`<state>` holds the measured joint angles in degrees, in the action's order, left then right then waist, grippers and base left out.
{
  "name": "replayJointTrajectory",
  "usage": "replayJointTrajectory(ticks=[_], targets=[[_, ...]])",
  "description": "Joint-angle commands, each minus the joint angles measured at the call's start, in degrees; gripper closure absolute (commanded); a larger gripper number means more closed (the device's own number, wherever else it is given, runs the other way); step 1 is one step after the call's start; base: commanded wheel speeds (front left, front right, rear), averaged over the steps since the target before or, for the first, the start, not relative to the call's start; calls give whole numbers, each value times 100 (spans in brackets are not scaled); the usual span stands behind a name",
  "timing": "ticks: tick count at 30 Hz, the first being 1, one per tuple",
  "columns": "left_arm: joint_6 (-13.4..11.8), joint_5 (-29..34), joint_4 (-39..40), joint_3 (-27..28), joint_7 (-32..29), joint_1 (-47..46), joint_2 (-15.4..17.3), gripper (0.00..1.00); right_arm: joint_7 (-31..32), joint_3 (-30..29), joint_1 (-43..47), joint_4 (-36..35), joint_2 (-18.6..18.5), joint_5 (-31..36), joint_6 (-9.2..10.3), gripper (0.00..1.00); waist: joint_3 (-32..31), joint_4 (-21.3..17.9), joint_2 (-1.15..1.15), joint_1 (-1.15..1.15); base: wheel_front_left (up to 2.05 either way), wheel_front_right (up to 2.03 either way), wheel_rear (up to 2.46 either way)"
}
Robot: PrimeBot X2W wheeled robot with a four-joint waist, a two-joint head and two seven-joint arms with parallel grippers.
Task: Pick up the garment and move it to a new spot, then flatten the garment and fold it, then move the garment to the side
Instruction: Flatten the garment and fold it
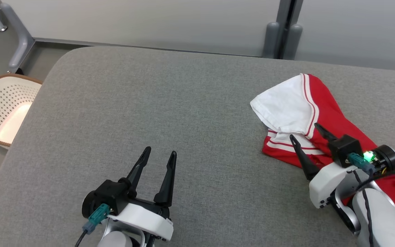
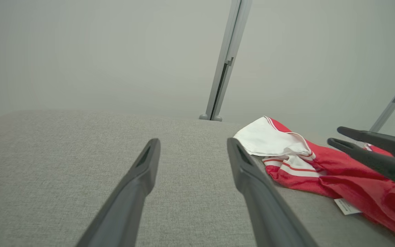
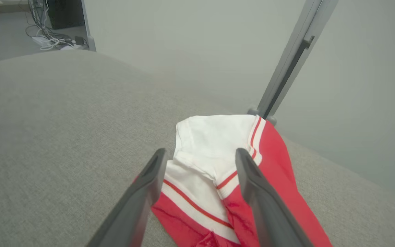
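1. Head view: A red-and-white garment (image 1: pixel 334 116) lies crumpled at the right of the grey table (image 1: pixel 149 103). The right gripper (image 1: pixel 304 131), jaws apart, is poised at its striped near edge. The left gripper (image 1: pixel 160 151), jaws also apart, is over bare table, well apart from the garment. A basket (image 1: pixel 2 106) stands off the table's left edge.
2. Left wrist view: The left gripper's spread fingers (image 2: pixel 142 171) point across bare table, with the garment (image 2: pixel 338 171) to their right.
3. Right wrist view: The right gripper's parted fingers (image 3: pixel 252 185) frame the garment's white fold; whether they touch it cannot be told.
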<state>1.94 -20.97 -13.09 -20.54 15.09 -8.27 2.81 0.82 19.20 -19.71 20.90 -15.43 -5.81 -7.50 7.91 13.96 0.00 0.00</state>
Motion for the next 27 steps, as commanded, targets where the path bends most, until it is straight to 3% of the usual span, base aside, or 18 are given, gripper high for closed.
replayJointTrajectory(ticks=[1, 11, 12, 13, 14, 22, 27], targets=[[-39, -39, 9, -17, 8, -96, 19, 0, 64, 51, -136, 117, -76, 36, 1, 0, 150, 169, 0, 0, 0, 0, 0], [-123, -213, 40, -249, 8, -227, 20, 0, 237, 329, -795, 1083, -477, -29, 1, 0, 505, 620, 0, 0, 0, 0, 0], [-136, -226, 45, -262, 8, -235, 19, 0, 224, 328, -828, 1143, -492, -42, 1, 20, 518, 637, 0, 0, 0, 0, 0], [-143, -232, 49, -275, 8, -237, 19, 0, 207, 314, -865, 1201, -502, -58, 1, 71, 527, 649, 0, 0, 0, 0, 0], [-150, -240, 50, -283, 8, -239, 20, 0, 187, 291, -900, 1250, -509, -63, 1, 100, 536, 658, 0, 0, 0, 0, 0], [-198, -291, 8, -318, 8, -300, 20, 0, -119, 190, -1091, 1304, -324, -164, 1, 100, 486, 611, 0, 0, 0, 0, 0], [-192, -284, -32, -296, 8, -265, 20, 0, -219, 488, -1174, 1017, -50, -485, 0, 100, 336, 537, 0, 0, 0, 0, 0]])
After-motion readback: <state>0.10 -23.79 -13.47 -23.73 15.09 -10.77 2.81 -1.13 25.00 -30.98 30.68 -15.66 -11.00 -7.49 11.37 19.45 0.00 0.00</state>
